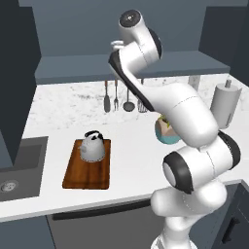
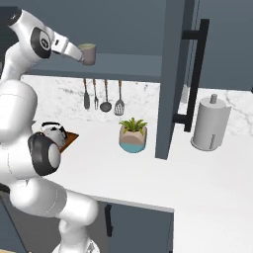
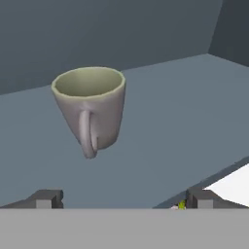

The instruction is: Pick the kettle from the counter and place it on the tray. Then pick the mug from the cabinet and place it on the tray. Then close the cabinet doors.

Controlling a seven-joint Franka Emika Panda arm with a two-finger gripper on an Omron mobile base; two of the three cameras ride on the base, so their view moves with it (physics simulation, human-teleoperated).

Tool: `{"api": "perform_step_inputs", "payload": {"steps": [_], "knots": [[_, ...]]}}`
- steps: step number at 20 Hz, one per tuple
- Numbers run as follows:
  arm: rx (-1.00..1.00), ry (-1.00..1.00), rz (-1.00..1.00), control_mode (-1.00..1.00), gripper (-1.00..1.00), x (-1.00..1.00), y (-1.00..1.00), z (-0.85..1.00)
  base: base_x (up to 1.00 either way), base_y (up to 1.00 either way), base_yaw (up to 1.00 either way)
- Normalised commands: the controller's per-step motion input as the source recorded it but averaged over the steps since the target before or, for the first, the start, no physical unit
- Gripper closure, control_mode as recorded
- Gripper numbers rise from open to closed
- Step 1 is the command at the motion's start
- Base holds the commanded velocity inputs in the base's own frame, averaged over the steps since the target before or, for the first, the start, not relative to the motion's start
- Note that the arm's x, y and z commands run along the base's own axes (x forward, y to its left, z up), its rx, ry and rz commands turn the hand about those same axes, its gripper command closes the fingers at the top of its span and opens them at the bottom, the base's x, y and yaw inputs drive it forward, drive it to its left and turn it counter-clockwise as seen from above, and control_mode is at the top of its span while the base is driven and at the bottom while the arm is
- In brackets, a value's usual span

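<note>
Mug (image 2: 88, 53) is my concern now. In the left base view, the kettle (image 1: 92, 145) sits on the tray (image 1: 87, 164) on the table (image 1: 131, 160), so that first part looks finished.

In the right base view, the mug stands on the cabinet shelf (image 2: 123, 66), my tool (image 2: 79, 54) close beside it; one cabinet door (image 2: 170, 79) hangs open, so fetching the mug and closing up remain.

In the hand view, the mug (image 3: 90, 107) is pale beige-grey, upright, handle toward me. My tool (image 3: 124, 199) is spread wide, grasping nothing, its fingertips (image 3: 46, 198) apart from the mug.
</note>
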Motion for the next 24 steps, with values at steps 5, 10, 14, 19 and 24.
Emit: {"api": "perform_step_inputs", "payload": {"steps": [5, 10, 14, 19, 24], "knots": [[0.00, 0.00, -0.04, -1.00, -1.00, 0.39, 0.00, -0.13, 0.00, 0.00, 0.00], [0.00, 0.00, -0.03, -1.00, -1.00, 0.33, 0.00, -0.22, 0.00, 0.00, 0.00], [0.00, 0.00, -0.03, -1.00, -1.00, 0.33, 0.00, -0.06, 0.00, 0.00, 0.00], [0.00, 0.00, -0.03, -1.00, -1.00, 0.34, 0.00, 0.00, 0.00, 0.00, 0.00], [0.00, 0.01, -0.04, -1.00, -1.00, 0.33, 0.01, 0.00, 0.00, 0.00, 0.00]]}}
